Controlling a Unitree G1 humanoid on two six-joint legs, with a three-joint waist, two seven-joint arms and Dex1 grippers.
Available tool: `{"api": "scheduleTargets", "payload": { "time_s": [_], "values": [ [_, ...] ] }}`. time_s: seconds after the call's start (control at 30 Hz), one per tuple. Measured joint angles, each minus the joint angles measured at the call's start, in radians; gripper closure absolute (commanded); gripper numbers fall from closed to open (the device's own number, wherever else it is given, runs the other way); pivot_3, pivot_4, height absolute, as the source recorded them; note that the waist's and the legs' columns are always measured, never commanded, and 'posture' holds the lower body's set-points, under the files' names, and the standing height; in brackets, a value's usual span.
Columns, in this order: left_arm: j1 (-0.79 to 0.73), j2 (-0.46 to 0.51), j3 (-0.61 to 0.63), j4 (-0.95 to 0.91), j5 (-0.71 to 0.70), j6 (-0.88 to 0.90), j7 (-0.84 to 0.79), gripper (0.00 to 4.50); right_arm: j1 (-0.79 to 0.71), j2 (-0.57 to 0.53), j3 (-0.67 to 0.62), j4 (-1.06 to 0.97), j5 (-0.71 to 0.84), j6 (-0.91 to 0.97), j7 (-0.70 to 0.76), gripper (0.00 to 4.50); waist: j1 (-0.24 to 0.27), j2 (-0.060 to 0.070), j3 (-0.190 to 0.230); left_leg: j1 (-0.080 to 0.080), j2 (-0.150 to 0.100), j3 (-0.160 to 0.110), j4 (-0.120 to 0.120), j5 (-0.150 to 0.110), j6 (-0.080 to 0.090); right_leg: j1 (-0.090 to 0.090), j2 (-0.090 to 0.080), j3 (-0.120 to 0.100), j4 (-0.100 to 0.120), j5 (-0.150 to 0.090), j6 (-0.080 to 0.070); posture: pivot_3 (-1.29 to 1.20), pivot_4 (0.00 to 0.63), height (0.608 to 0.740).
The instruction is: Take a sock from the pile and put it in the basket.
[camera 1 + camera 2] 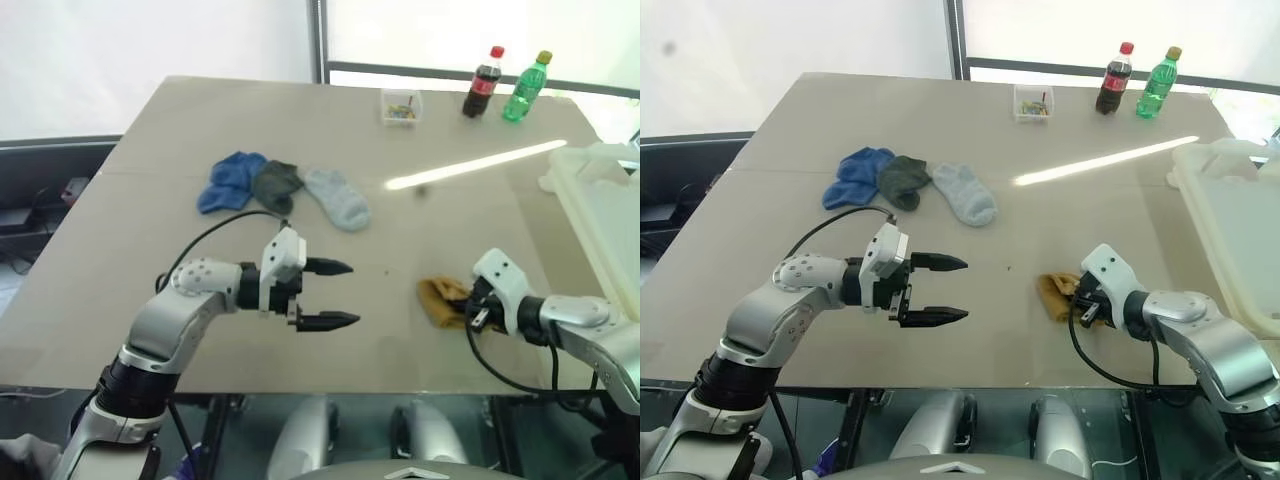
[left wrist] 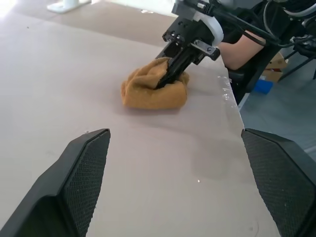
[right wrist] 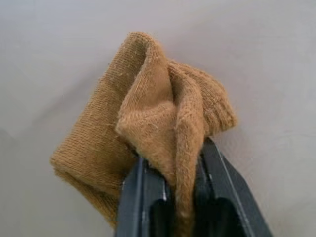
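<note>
Near the front edge of the surface (image 1: pixel 120 200), your right end effector (image 3: pixel 170 170) has closed on a bunched fold of the mustard sock (image 1: pixel 443 300), which lies apart from the pile (image 1: pixel 283 190); you grip only a ridge of fabric, so the sock could slip free as you lift, or drag and snag on the thick rim of the basket (image 1: pixel 600 230) at your far right. Your left end effector (image 1: pixel 330 293) hangs wide open over bare surface, holding nothing.
</note>
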Motion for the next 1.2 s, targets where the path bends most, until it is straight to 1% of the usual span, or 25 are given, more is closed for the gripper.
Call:
{"api": "scheduleTargets", "payload": {
  "time_s": [0.07, 0.1, 0.13, 0.2, 0.27, 0.3, 0.4, 0.5, 0.53, 0.57, 0.6, 0.67, 0.77, 0.8, 0.83, 0.87, 0.9, 1.03, 1.07, 1.1, 1.13, 1.17, 1.2],
  "values": [
    [0.001, -0.01, 0.0, 0.0, 0.0, -0.001, 0.017, 0.0, 0.0, 0.036, -0.028, 0.018, 0.02, 0.023, -0.002, 4.47, 0.0, -0.004, -0.003, 0.0, 0.0, -0.001, 0.0, 0.0, 0.0, 0.0, 0.0, 0.001, 0.0, 0.0, 0.0, 0.0, 0.15, 0.729],
    [0.001, -0.025, 0.0, -0.001, -0.001, 0.0, 0.032, 0.0, 0.003, 0.092, -0.085, 0.038, 0.059, 0.064, -0.012, 4.47, 0.0, -0.005, -0.004, 0.0, 0.0, -0.002, 0.0, 0.0, 0.0, 0.0, 0.0, 0.001, 0.0, 0.0, 0.0, 0.0, 0.15, 0.729],
    [0.001, -0.031, 0.0, -0.002, -0.002, 0.0, 0.039, 0.0, 0.003, 0.115, -0.113, 0.045, 0.082, 0.078, -0.018, 4.47, -0.001, -0.004, -0.003, 0.0, 0.0, -0.002, 0.0, 0.0, 0.0, 0.0, 0.0, 0.002, 0.0, 0.0, 0.0, 0.0, 0.15, 0.729],
    [-0.003, -0.046, 0.0, -0.004, -0.008, 0.001, 0.049, 0.0, 0.004, 0.197, -0.21, 0.058, 0.146, 0.125, -0.037, 4.47, -0.003, -0.001, -0.001, 0.0, 0.001, -0.002, 0.0, 0.0, 0.0, 0.0, 0.0, 0.002, 0.0, 0.0, 0.0, 0.0, 0.15, 0.729],
    [-0.019, -0.074, 0.0, -0.004, -0.021, 0.001, 0.062, 0.0, -0.002, 0.273, -0.311, 0.069, 0.223, 0.182, -0.07, 4.47, -0.006, 0.007, 0.004, -0.002, 0.0, -0.001, 0.0, 0.0, 0.0, -0.001, 0.0, 0.003, 0.001, 0.0, 0.0, 0.0, 0.15, 0.729],
    [-0.041, -0.097, 0.0, -0.004, -0.028, 0.002, 0.068, 0.0, -0.019, 0.308, -0.382, 0.075, 0.279, 0.218, -0.096, 4.47, -0.007, 0.014, 0.009, -0.002, 0.0, 0.0, 0.0, 0.0, 0.0, -0.002, 0.0, 0.004, 0.002, 0.001, 0.0, 0.0, 0.15, 0.729],
    [-0.101, -0.152, 0.0, -0.001, -0.041, 0.002, 0.092, 0.0, -0.103, 0.326, -0.544, 0.086, 0.378, 0.266, -0.156, 4.47, -0.008, 0.022, 0.014, -0.002, -0.001, 0.002, 0.0, 0.0, 0.0, -0.002, 0.002, 0.005, 0.002, 0.003, 0.004, 0.0, 0.15, 0.729],
    [-0.153, -0.217, -0.002, 0.015, -0.042, 0.001, 0.127, 0.0, -0.215, 0.321, -0.7, 0.115, 0.453, 0.286, -0.241, 4.47, -0.009, 0.023, 0.014, -0.002, -0.002, 0.003, -0.001, 0.0, 0.001, -0.003, 0.005, 0.002, 0.003, 0.003, 0.005, 0.0, 0.15, 0.729],
    [-0.158, -0.223, -0.003, 0.018, -0.042, 0.001, 0.13, 0.0, -0.228, 0.318, -0.712, 0.121, 0.458, 0.286, -0.25, 4.47, -0.01, 0.023, 0.014, -0.002, -0.002, 0.004, -0.001, 0.0, 0.001, -0.003, 0.005, 0.002, 0.003, 0.003, 0.005, 0.0, 0.15, 0.729],
    [-0.171, -0.24, -0.005, 0.029, -0.041, -0.002, 0.141, 0.0, -0.275, 0.307, -0.741, 0.145, 0.464, 0.285, -0.288, 4.47, -0.011, 0.023, 0.015, -0.002, -0.002, 0.004, -0.001, 0.0, 0.001, -0.003, 0.005, 0.002, 0.003, 0.003, 0.005, 0.0, 0.15, 0.729],
    [-0.179, -0.258, -0.005, 0.042, -0.039, -0.011, 0.153, 0.0, -0.329, 0.292, -0.759, 0.185, 0.453, 0.277, -0.331, 4.47, -0.013, 0.024, 0.015, -0.002, -0.002, 0.005, -0.001, 0.0, 0.001, -0.004, 0.005, 0.003, 0.003, 0.003, 0.005, 0.0, 0.15, 0.729],
    [-0.198, -0.309, -0.008, 0.071, -0.03, -0.032, 0.183, 0.0, -0.487, 0.22, -0.773, 0.327, 0.36, 0.213, -0.455, 4.47, -0.014, 0.027, 0.017, -0.004, -0.004, 0.01, -0.001, 0.001, 0.002, -0.007, 0.005, 0.008, 0.004, 0.004, 0.006, 0.0, 0.15, 0.729],
    [-0.202, -0.334, -0.008, 0.092, -0.018, -0.045, 0.214, 0.0, -0.61, 0.139, -0.78, 0.488, 0.228, 0.081, -0.568, 4.47, -0.012, 0.027, 0.017, -0.004, -0.002, 0.01, -0.001, 0.001, 0.001, -0.008, 0.008, 0.009, 0.004, 0.004, 0.006, 0.0, 0.15, 0.729],
    [-0.202, -0.337, -0.008, 0.097, -0.018, -0.045, 0.216, 0.0, -0.617, 0.134, -0.779, 0.512, 0.211, 0.065, -0.577, 4.47, -0.012, 0.027, 0.017, -0.005, -0.002, 0.01, -0.001, 0.001, 0.001, -0.008, 0.009, 0.009, 0.004, 0.004, 0.006, 0.0, 0.15, 0.729],
    [-0.202, -0.343, -0.008, 0.106, -0.014, -0.045, 0.228, 0.0, -0.65, 0.118, -0.757, 0.625, 0.163, 0.001, -0.591, 4.47, -0.014, 0.027, 0.017, -0.005, -0.002, 0.012, -0.001, 0.001, 0.001, -0.008, 0.009, 0.01, 0.004, 0.004, 0.007, 0.0, 0.15, 0.729],
    [-0.203, -0.351, -0.009, 0.107, -0.01, -0.046, 0.235, 0.0, -0.667, 0.108, -0.749, 0.686, 0.135, -0.03, -0.599, 4.47, -0.015, 0.027, 0.017, -0.005, -0.002, 0.013, -0.002, 0.001, 0.001, -0.009, 0.008, 0.012, 0.004, 0.004, 0.007, 0.0, 0.15, 0.729],
    [-0.203, -0.361, -0.01, 0.107, -0.004, -0.047, 0.247, 0.0, -0.704, 0.085, -0.728, 0.818, 0.09, -0.092, -0.606, 4.47, -0.015, 0.027, 0.017, -0.005, -0.002, 0.015, -0.001, 0.001, 0.001, -0.009, 0.008, 0.014, 0.004, 0.004, 0.007, 0.0, 0.15, 0.729],
    [-0.202, -0.368, -0.009, 0.103, 0.012, -0.059, 0.288, 0.0, -0.774, 0.038, -0.658, 1.141, -0.019, -0.238, -0.589, 4.47, -0.018, 0.027, 0.017, -0.005, -0.001, 0.019, -0.002, 0.001, 0.001, -0.011, 0.008, 0.017, 0.004, 0.004, 0.007, 0.0, 0.15, 0.729],
    [-0.202, -0.369, -0.009, 0.102, 0.013, -0.059, 0.294, 0.0, -0.78, 0.037, -0.648, 1.179, -0.033, -0.257, -0.584, 3.76, -0.018, 0.027, 0.017, -0.005, -0.001, 0.019, -0.002, 0.001, 0.001, -0.011, 0.008, 0.017, 0.004, 0.004, 0.007, 0.0, 0.15, 0.729],
    [-0.198, -0.372, -0.008, 0.098, 0.017, -0.06, 0.312, 0.0, -0.81, 0.03, -0.62, 1.321, -0.07, -0.324, -0.569, 3.52, -0.019, 0.027, 0.017, -0.005, -0.001, 0.02, -0.002, 0.001, 0.001, -0.012, 0.008, 0.018, 0.004, 0.004, 0.007, 0.0, 0.15, 0.729],
    [-0.194, -0.372, -0.007, 0.094, 0.018, -0.06, 0.32, 0.0, -0.815, 0.027, -0.615, 1.355, -0.077, -0.344, -0.565, 3.09, -0.021, 0.027, 0.017, -0.007, -0.001, 0.021, -0.002, 0.001, 0.001, -0.014, 0.008, 0.019, 0.004, 0.005, 0.008, 0.0, 0.15, 0.729],
    [-0.192, -0.371, -0.006, 0.092, 0.018, -0.06, 0.322, 0.0, -0.822, 0.025, -0.614, 1.375, -0.079, -0.353, -0.564, 2.82, -0.022, 0.027, 0.017, -0.007, -0.001, 0.021, -0.002, 0.001, 0.001, -0.014, 0.009, 0.019, 0.004, 0.005, 0.008, 0.0, 0.15, 0.729],
    [-0.183, -0.371, -0.006, 0.08, 0.018, -0.06, 0.33, 0.0, -0.85, 0.012, -0.604, 1.443, -0.094, -0.386, -0.556, 2.42, -0.023, 0.027, 0.017, -0.007, -0.001, 0.022, -0.002, 0.001, 0.001, -0.014, 0.008, 0.02, 0.003, 0.005, 0.009, 0.0, 0.15, 0.729]
  ]
}}
